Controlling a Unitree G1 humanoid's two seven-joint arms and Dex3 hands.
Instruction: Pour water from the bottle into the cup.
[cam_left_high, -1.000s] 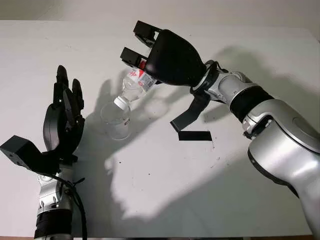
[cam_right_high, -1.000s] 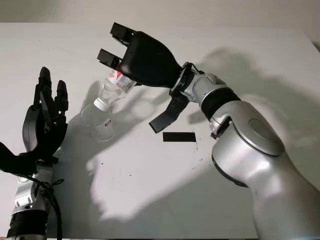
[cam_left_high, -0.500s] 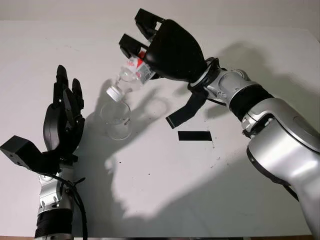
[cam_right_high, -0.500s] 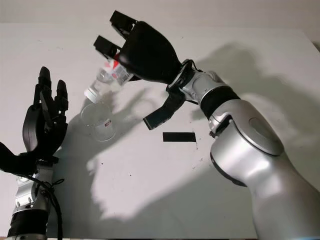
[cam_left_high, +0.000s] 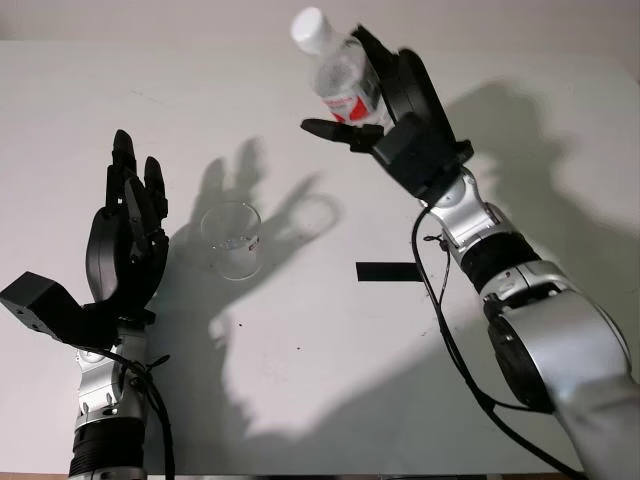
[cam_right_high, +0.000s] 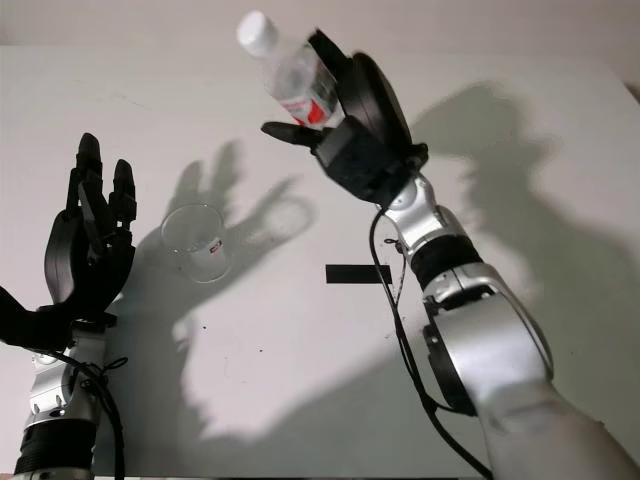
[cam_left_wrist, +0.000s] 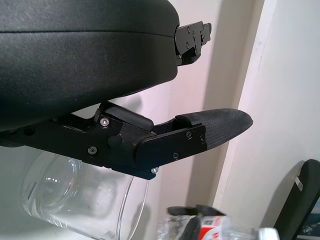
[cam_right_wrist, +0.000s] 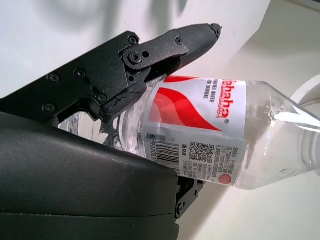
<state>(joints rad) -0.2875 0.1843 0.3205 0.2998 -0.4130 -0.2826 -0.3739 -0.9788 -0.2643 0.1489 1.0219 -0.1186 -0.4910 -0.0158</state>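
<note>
The left hand (cam_left_high: 128, 245) stands released near the surface's (cam_left_high: 300, 380) left edge, palm toward the clear cup (cam_left_high: 232, 239), which sits upright just beside it. A black tape strip (cam_left_high: 388, 271) lies mid-surface. The right hand (cam_left_high: 385, 105), raised toward the far edge, grasps the bottle (cam_left_high: 338, 72), cap upward, in its fingers (cam_right_wrist: 165, 47).

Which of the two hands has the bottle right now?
The right hand: its fingers are shut on the clear plastic bottle with the red label, raised cap-up. The left hand is open, beside the clear plastic cup.
</note>
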